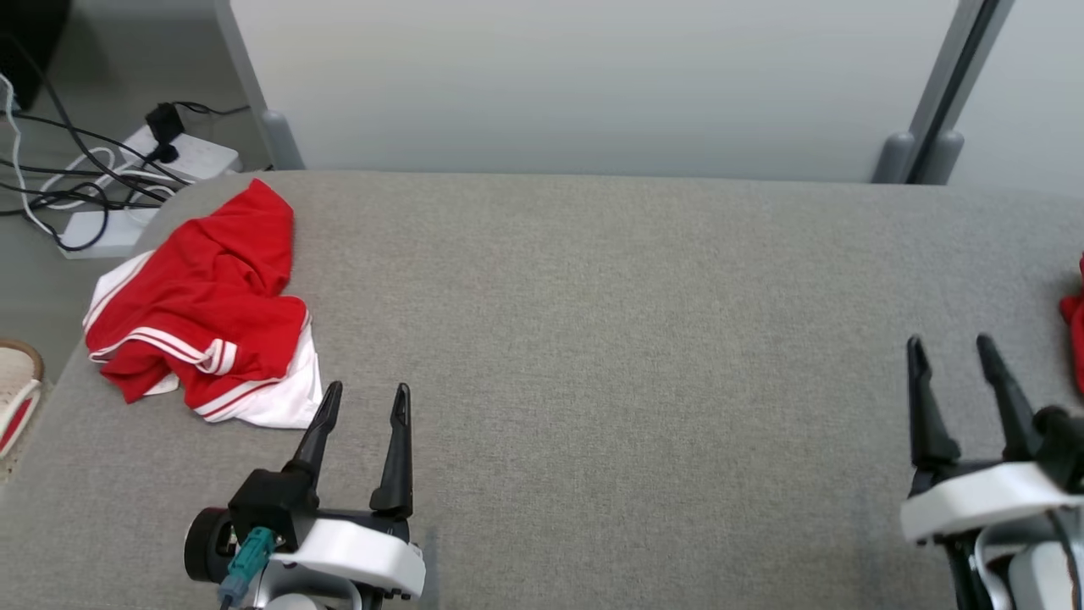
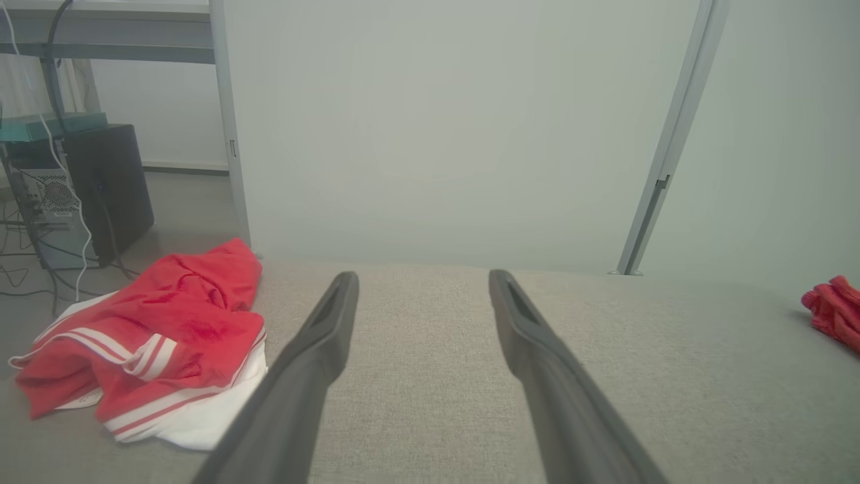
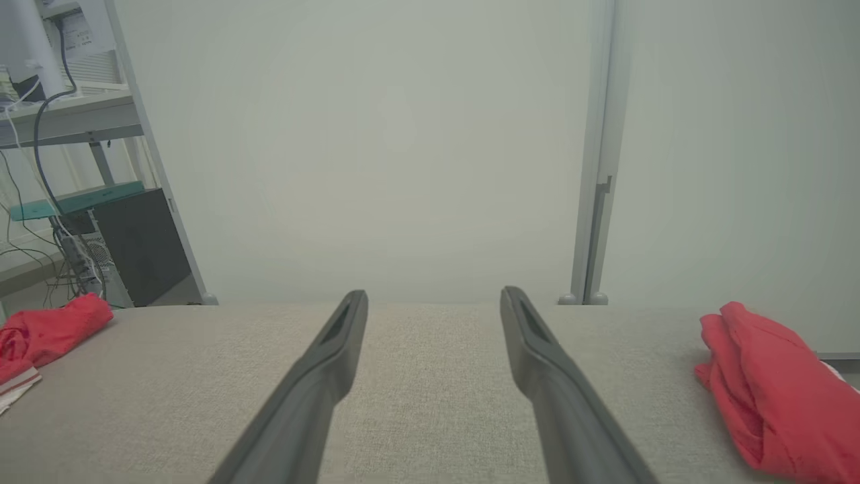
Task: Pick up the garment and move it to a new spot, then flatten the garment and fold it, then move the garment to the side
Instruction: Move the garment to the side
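Observation:
A crumpled red garment [image 1: 199, 309] with white stripes and a white lining lies at the left end of the grey cloth-covered table [image 1: 593, 339]. It also appears at the lower left of the left wrist view as the garment [image 2: 144, 336], and at the far left of the right wrist view as the garment [image 3: 40, 336]. My left gripper [image 1: 366, 402] stands open just right of it, fingers apart over bare cloth, nothing between them [image 2: 420, 282]. My right gripper [image 1: 948, 352] is open near the table's right end [image 3: 433, 302].
A second red cloth [image 1: 1075, 330] lies at the right edge of the table, right of my right gripper [image 3: 772, 383]. Behind the table stands a pale partition wall [image 1: 593, 76]. A power strip and cables [image 1: 144, 169] lie on the floor at the far left, and a shoe [image 1: 17, 381] further forward.

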